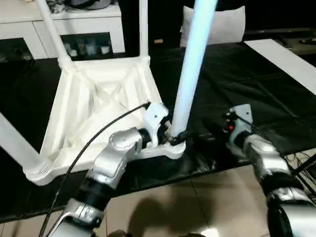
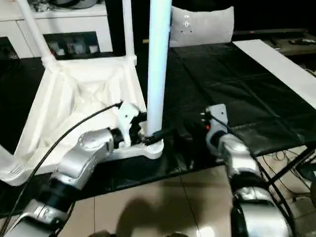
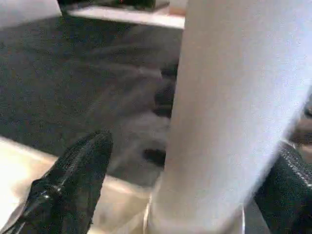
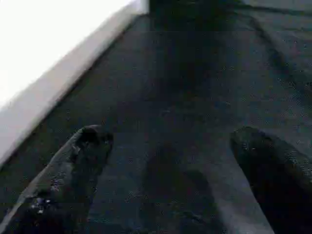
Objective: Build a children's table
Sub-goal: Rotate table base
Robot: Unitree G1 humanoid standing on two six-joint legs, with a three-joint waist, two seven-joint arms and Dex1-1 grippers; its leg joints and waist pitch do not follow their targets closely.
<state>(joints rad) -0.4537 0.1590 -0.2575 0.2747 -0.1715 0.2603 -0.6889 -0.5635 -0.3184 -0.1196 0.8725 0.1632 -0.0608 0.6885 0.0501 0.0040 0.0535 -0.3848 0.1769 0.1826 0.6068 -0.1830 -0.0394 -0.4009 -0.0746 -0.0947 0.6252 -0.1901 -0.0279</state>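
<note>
- Lettering: none can be read on any part; the glass-door cabinet [image 1: 74,34] at the back holds small items too blurred to make out.
- Table top [image 1: 98,98]: all-white plastic, lying upside down on the black mat [image 1: 237,84], ribbed underside facing up with diagonal ribs running to round corner sockets.
- Legs: four white tapered round legs stand in the corner sockets. The near leg [image 1: 190,74] rises upright from the socket closest to the robot; two far legs [image 1: 143,29] stand at the back corners, and one leg [image 1: 15,140] leans out at the left.
- Left gripper [image 1: 173,139]: black fingers [image 3: 68,180] spread apart on either side of the near leg's base, just above its socket; whether they press on it cannot be told.
- Right gripper [image 4: 175,185]: fingers [image 4: 73,170] wide apart over bare black mat, to the right of the table, holding nothing.
- Grey cushion [image 2: 202,24]: upright behind the mat.
</note>
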